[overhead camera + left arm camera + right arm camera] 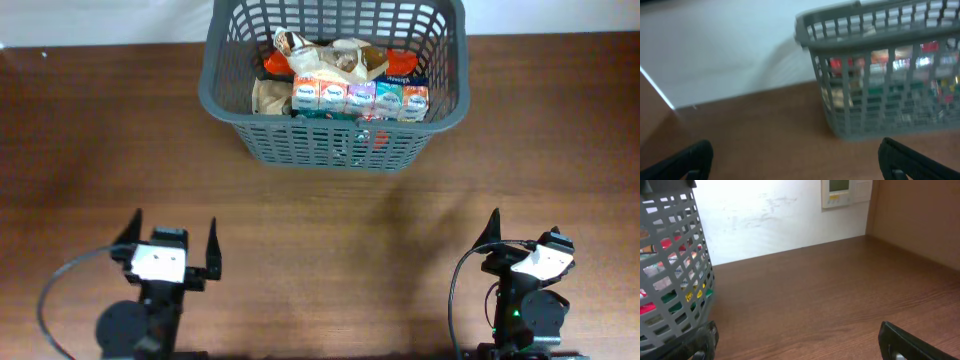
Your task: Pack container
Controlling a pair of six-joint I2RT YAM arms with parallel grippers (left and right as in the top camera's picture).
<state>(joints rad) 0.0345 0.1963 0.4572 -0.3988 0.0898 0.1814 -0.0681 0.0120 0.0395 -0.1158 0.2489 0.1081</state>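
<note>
**Q:** State the pose of each arm.
**A:** Both arms sit at the near edge of the table (320,230), wrists aimed toward the far side. The left end effector (175,222) is at the near left over bare wood. The right end effector (522,238) is at the near right. Neither touches any item.

**Q:** State of each end effector?
**A:** Both are spread wide and grip nothing. In the left wrist view the two dark fingers (685,160) sit at opposite lower corners, with only table surface between them. The right wrist view shows the same arrangement.

**Q:** Location of the container?
**A:** The container (330,148) stands at the far centre of the table, well apart from both end effectors. A row of small cartons (360,98) lines the inside of its near wall. A crumpled wrapper (335,58) lies behind them.

**Q:** Known limits of the views?
**A:**
- The overhead view cuts off the container's far rim.
- The right wrist view shows only one corner of the container, cropped at the left edge.
- The left wrist view is blurred, so the contents show only as coloured patches through the slots.
- The red item (278,65) beside the wrapper is possibly a packet.
- Anything beneath the cartons is hidden.
</note>
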